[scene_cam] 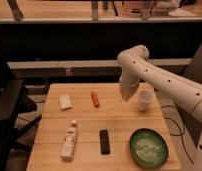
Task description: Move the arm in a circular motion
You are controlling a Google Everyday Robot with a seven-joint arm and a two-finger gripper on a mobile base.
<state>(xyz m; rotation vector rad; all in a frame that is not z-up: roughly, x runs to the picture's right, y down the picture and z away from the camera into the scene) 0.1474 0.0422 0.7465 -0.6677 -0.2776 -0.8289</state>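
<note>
My cream-white arm with small dark dots comes in from the right. It bends at a rounded elbow and points down over the far right part of the wooden table. My gripper is at the arm's lower end, well above the tabletop. It is close to the left of a small white cup and to the right of an orange stick-shaped item. It seems to hold nothing.
A white packet lies at the far left of the table. A white bottle lies on its side near the front. A black bar-shaped object is beside it, and a green bowl is at the front right. A black chair stands to the left.
</note>
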